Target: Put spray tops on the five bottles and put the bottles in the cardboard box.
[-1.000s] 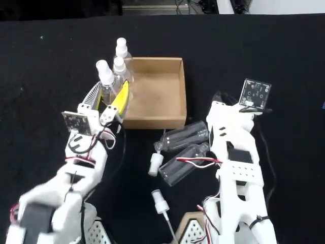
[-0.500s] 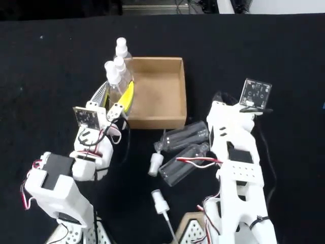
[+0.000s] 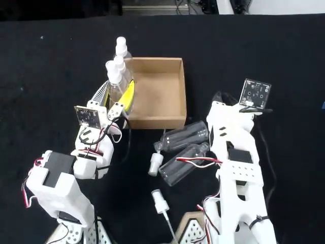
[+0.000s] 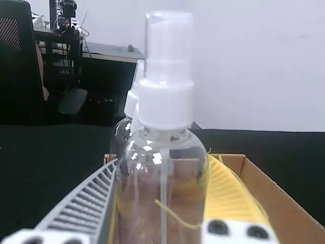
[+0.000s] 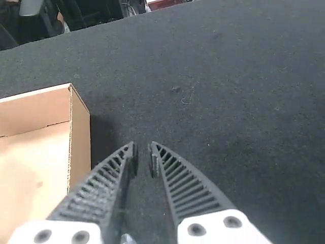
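Finding 1. Your left gripper [image 3: 117, 91] was clamped around the body of the held bottle [image 4: 161, 173]. This bottle was upright with its spray top fitted, and it was at the left wall of the cardboard box [image 3: 152, 122], already inside.

Finding 2. Two more capped bottles [image 3: 121, 48] stood upright just behind the held one, at the same wall. From the high view they appeared to be inside the box.

Finding 3. Your right gripper [image 5: 142, 157] was empty, with its fingers drawn almost together. It was poised over bare bench [image 3: 254, 46] just beside the box's right wall.

Finding 4. Two uncapped bottles [image 3: 185, 136] lay on their sides between the box and the right arm. One loose spray top [image 3: 156, 163] lay at the neck of the nearer bottle. A second spray top [image 3: 161, 202] lay apart, closer to the arm bases.

Assessment. The step in hand was boxing a finished bottle. I judged the task roughly half done: three bottles capped, two in the box and the third being set down in it.

Requirement. You needed to settle the held bottle upright on the box floor before releasing. The neighbouring bottles stood close enough to be knocked over.
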Robot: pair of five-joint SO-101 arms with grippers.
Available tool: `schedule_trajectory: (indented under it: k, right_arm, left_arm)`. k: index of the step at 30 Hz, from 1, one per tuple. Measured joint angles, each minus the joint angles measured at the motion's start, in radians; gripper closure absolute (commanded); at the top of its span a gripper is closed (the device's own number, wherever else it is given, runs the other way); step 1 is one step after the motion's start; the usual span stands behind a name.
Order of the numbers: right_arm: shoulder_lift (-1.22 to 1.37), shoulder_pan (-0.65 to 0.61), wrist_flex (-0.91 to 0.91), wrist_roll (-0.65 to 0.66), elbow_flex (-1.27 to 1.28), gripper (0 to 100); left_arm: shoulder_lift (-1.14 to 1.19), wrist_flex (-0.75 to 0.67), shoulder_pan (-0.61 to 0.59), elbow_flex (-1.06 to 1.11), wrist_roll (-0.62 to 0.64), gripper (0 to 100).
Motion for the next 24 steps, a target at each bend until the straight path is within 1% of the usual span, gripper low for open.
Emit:
schedule_trajectory:
  k: [6, 11, 24]
  right_arm:
    - [0.0, 0.0, 0.0, 0.0, 0.0, 97.3]
    - [0.0, 0.0, 0.0, 0.0, 0.0, 97.3]
    - [0.0, 0.0, 0.0, 0.0, 0.0, 97.3]
  left_arm:
    - [0.0, 0.003, 0.0, 0.0, 0.0, 88]
    - [0.0, 0.08, 0.0, 0.0, 0.0, 88]
    - [0.0, 0.081, 0.0, 0.0, 0.0, 87]
